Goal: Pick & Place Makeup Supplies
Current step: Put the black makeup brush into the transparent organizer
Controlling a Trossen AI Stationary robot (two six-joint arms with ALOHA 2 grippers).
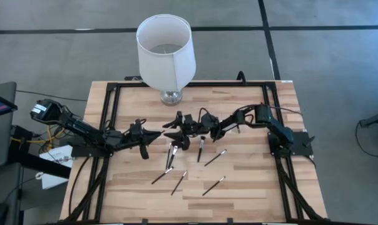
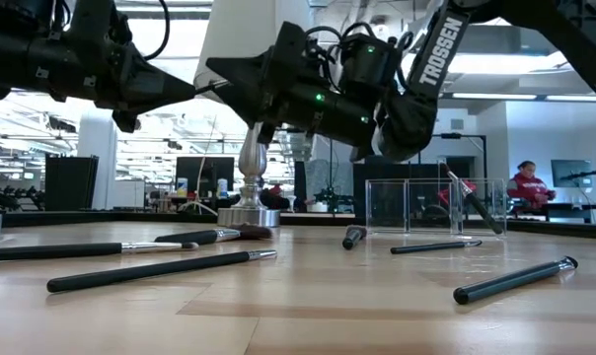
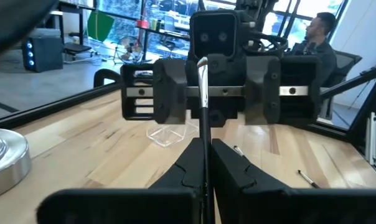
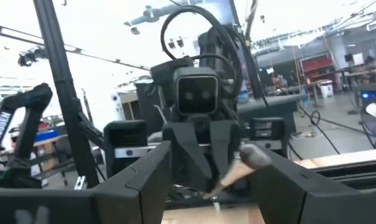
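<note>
My left gripper [image 1: 156,133] comes in level from the table's left, above the middle of the table, and is shut on a thin makeup brush [image 3: 202,93]. My right gripper [image 1: 171,128] faces it from the right. It is open [image 4: 213,180], with one finger on each side of the brush's free end [image 3: 202,65], apart from it. Several more brushes lie flat on the wood [image 1: 179,182], [image 1: 215,157], [image 2: 160,268]. One brush [image 2: 473,205] leans in the clear plastic holder [image 2: 416,202]. My left gripper pinches the thin brush [image 3: 203,163] between its two fingers. The brush runs along the fingers and sticks out past their tips toward the right gripper. The fingers come level from the table's left. The brush is lifted clear of the table.
A white lampshade on a glass base [image 1: 166,50] stands at the table's far middle, its metal foot [image 2: 241,212] just behind the grippers. A black frame [image 1: 107,112] runs round the tabletop. A person [image 2: 528,185] sits in the room beyond. Bare wood lies toward the near edge.
</note>
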